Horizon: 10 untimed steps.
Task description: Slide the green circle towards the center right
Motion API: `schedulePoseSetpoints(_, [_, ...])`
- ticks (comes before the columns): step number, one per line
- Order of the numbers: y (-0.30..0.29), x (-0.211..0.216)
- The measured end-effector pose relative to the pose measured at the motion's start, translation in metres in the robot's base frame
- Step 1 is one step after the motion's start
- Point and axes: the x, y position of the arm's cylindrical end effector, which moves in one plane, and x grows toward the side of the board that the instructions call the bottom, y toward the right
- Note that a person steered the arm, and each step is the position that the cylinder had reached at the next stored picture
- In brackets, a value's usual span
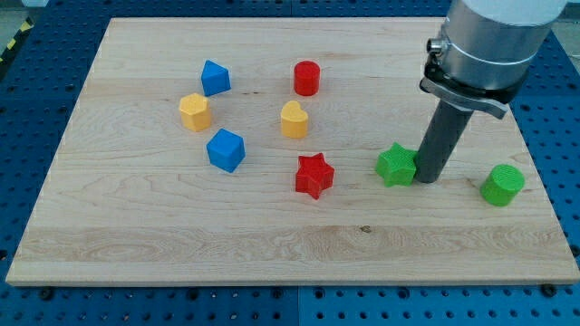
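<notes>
1. My tip [426,179] rests on the wooden board [136,254], touching or just beside the right edge of the green star [396,165]. There are no jaws here: the arm ends in a plain rod that holds nothing and can only push.
2. The green circle [502,185], the block to move, sits at about 3 o'clock from my tip, near the board's right edge and a little below its middle line. There is open wood between the two.
3. By my reading, the circle is already close to the centre right, so only a small nudge towards 12 o'clock seems needed.
4. Risk: the right edge is close. A push from the 9 o'clock side could send the circle off the board.
5. Risk: my tip is right against the star, so any drift towards 9 o'clock would drag it along instead.
6. Risk: the circle is round, so an off-centre push may let it slip aside.
7. The red star [314,175], red cylinder [306,78], yellow heart [294,119], yellow block [194,111] and two blue blocks [215,78] [226,149] lie well apart, towards 9 and 10 o'clock.
</notes>
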Motion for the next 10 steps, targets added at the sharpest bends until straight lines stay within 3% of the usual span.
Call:
schedulePoseSetpoints(1, [-0.003,0.0])
schedulePoseSetpoints(2, [0.006,0.035])
schedulePoseSetpoints(3, [0.034,0.08])
schedulePoseSetpoints(4, [0.073,0.081])
schedulePoseSetpoints(5, [0.093,0.065])
schedulePoseSetpoints(10, [0.084,-0.019])
